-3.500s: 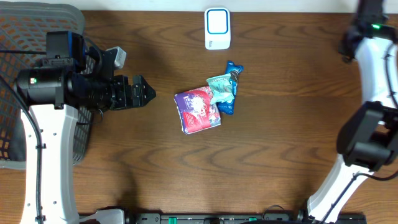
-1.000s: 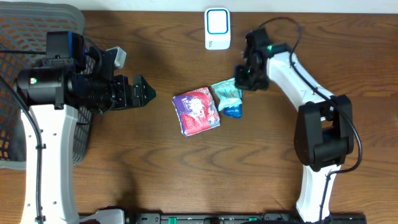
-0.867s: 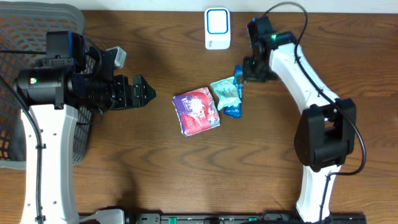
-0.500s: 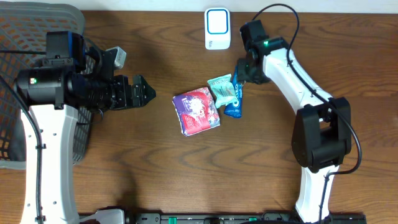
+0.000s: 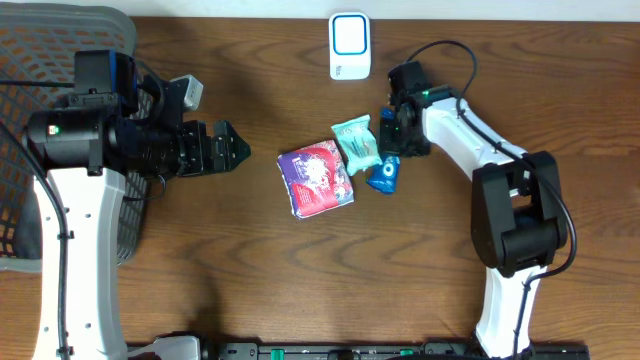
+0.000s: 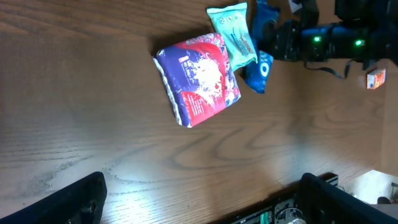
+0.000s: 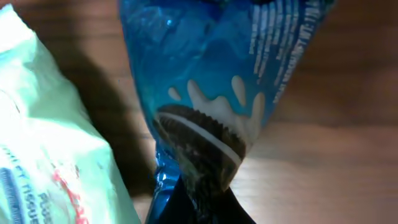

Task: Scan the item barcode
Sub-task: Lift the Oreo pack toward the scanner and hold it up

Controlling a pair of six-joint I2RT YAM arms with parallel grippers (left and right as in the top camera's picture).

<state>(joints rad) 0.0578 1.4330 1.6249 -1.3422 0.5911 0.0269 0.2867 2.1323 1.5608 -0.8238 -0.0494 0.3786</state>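
Note:
A blue cookie packet [image 5: 385, 173] lies on the wooden table beside a teal tissue pack [image 5: 357, 143]. My right gripper [image 5: 393, 140] is shut on the packet's middle. In the right wrist view the blue cookie packet [image 7: 211, 81] fills the frame, its middle pinched in my right gripper [image 7: 199, 202]. No barcode shows on it. The white scanner [image 5: 349, 45] with a blue ring sits at the back edge, apart from the packet. My left gripper [image 5: 228, 150] hangs open and empty left of the items; its fingers [image 6: 71, 202] frame the bottom of the left wrist view.
A purple and red pack [image 5: 317, 177] lies left of the teal one, also seen as the purple pack [image 6: 199, 78] in the left wrist view. A dark mesh basket [image 5: 30, 70] stands at the far left, behind the left arm.
The right gripper opened briefly and shut again on the blue packet's middle. The packet has shifted down and to the right of the teal pack. The left arm has not moved.

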